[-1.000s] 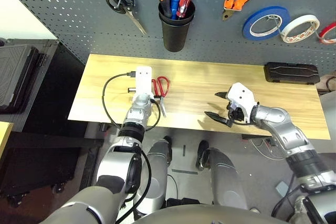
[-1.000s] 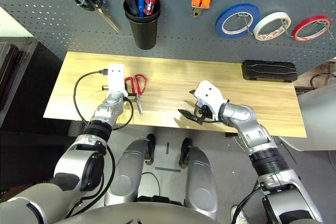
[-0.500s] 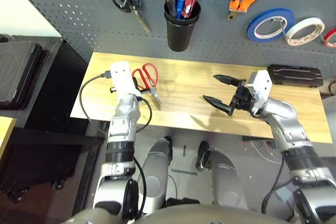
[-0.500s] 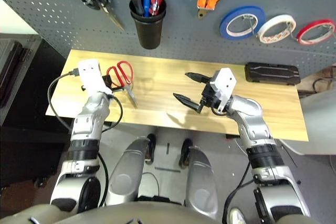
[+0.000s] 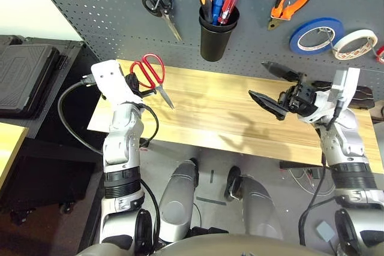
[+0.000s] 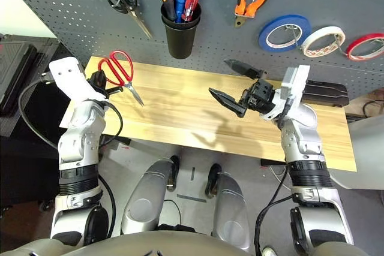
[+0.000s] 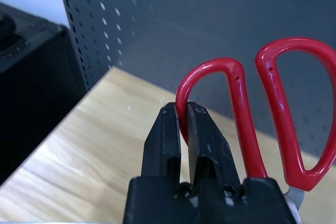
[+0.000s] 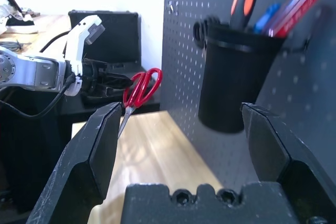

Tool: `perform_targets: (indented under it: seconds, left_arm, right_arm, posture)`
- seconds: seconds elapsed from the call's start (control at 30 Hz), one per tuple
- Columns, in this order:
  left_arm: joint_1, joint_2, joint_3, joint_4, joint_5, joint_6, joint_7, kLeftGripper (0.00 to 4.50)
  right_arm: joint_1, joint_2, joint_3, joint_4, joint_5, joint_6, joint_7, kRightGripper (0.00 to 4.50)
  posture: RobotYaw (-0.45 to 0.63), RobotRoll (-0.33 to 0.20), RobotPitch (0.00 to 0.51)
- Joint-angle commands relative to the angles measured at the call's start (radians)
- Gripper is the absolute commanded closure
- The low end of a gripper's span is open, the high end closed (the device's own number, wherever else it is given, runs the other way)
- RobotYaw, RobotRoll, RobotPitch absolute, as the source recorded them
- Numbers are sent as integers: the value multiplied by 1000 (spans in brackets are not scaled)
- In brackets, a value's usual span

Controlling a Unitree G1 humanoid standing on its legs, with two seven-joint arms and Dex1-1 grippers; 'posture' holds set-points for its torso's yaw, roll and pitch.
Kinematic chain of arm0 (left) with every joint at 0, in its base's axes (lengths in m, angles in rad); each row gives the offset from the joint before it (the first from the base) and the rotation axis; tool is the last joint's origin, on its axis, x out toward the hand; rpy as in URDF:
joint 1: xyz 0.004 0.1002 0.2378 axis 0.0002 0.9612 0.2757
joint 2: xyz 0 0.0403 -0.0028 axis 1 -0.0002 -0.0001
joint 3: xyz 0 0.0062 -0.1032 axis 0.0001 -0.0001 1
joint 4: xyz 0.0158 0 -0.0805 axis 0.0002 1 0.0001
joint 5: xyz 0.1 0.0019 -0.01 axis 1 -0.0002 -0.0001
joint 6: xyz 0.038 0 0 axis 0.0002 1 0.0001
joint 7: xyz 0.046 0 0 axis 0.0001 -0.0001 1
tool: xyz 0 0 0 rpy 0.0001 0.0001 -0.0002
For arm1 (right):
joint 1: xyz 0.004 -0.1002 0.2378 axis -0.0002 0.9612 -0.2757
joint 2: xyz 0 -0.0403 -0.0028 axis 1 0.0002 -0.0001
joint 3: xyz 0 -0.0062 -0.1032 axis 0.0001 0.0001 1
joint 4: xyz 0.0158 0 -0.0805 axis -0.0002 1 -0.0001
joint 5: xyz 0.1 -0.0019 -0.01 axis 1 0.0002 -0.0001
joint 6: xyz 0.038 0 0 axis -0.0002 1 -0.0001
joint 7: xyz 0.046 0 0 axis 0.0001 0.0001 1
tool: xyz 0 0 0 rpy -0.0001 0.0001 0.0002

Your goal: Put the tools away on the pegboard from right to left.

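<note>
Apparently pincer on red-handled scissors

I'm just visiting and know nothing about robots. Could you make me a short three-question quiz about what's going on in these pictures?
1. True or false: the left gripper is shut on a loop of the red scissors.
2. What holds the screwdrivers on the pegboard? A) a hook B) the black cup C) a tape roll
3. Fill in: the right gripper is ____ and holds nothing.

Key: 1 true; 2 B; 3 open.
</note>
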Motion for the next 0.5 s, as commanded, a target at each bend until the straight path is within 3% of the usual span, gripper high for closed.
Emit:
perform_targets:
  seconds: [0.03,0.5]
  left_arm:
    - [-11,10,17,-24,-24,-7,-11,4472]
    - [-139,53,38,-40,-95,9,-32,4472]
  right_arm:
    - [9,5,-19,-32,11,-17,-5,0]
    - [0,10,-35,-107,35,-16,-52,0]
  posture:
    - [328,0,192]
    - [283,0,177]
